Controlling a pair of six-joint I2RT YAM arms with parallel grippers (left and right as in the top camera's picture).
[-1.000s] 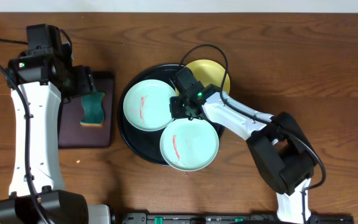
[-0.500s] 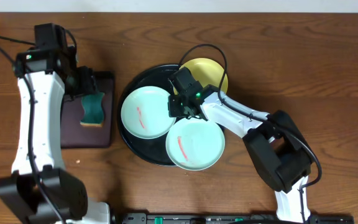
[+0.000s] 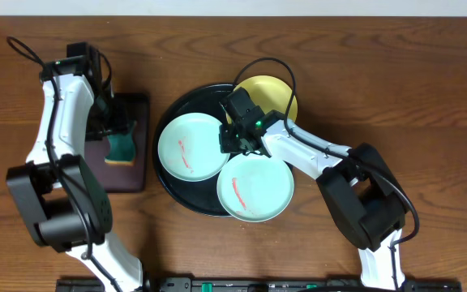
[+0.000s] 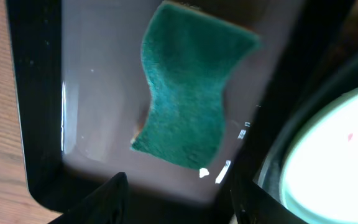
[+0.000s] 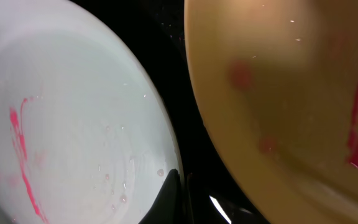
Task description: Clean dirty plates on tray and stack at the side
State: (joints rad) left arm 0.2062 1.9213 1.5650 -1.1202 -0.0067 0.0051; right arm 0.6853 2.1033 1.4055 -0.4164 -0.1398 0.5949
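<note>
Three plates lie on the round black tray [image 3: 202,95]. A blue-green plate [image 3: 186,146] with a red smear is on the left, and it also shows in the right wrist view [image 5: 73,124]. A second blue-green plate [image 3: 255,185] sits at the front, overhanging the rim. A yellow plate [image 3: 272,99] [image 5: 291,93] is at the back right. My right gripper [image 3: 237,139] [image 5: 174,196] is shut on the left plate's right rim. My left gripper [image 3: 108,122] [image 4: 179,199] is open, low over the green sponge [image 3: 121,144] [image 4: 188,93].
The sponge lies on a dark rectangular tray [image 3: 130,174] [image 4: 98,93] left of the round tray. The left plate's edge shows at the right of the left wrist view [image 4: 337,162]. Bare wooden table [image 3: 412,97] lies to the right of the round tray.
The left plate slid a little left and toward the front, and the front plate shifted right. The left arm came down while its gripper stayed over the sponge tray.
</note>
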